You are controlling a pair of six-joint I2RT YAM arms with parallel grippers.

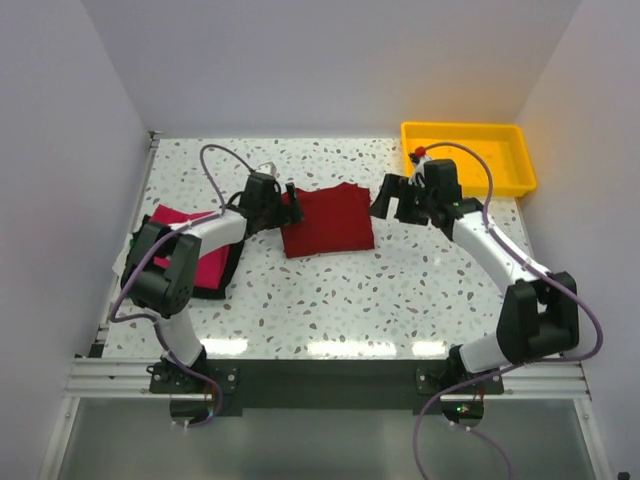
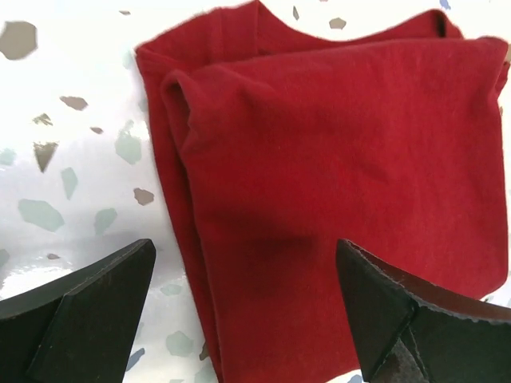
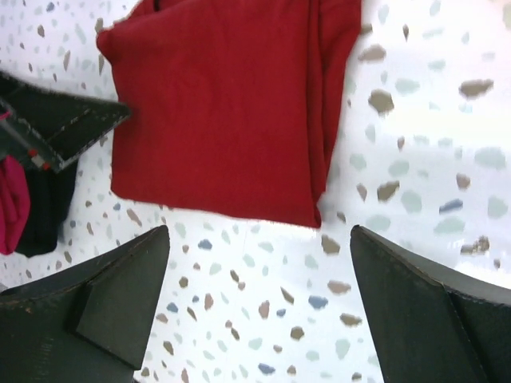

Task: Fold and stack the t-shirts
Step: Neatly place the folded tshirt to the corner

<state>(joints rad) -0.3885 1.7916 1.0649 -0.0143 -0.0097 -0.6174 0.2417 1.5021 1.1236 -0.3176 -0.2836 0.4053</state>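
black wedge fingers point(image 2: 88, 311) of the left gripper point(image 2: 247, 263) spread wide, nothing held, hovering at the left edge of the crimson t-shirt point(image 1: 328, 220). right gripper point(image 3: 259, 231) also wide and empty, just off the shirt's right edge, so the shirt lies between both claws, mid speckled table point(image 1: 330, 300). shirt folded to a near-square rectangle, slightly longer left-right, a bit tilted; soft matte knit, layered edges, rolled fold on its left side. pink t-shirt point(image 1: 172, 217) on a dark t-shirt point(image 1: 226, 278) make the stack at far left by the left arm. likely next: crimson onto that stack, left arm nearer. yellow tray point(image 1: 470, 130), hard plastic, back right, well apart.
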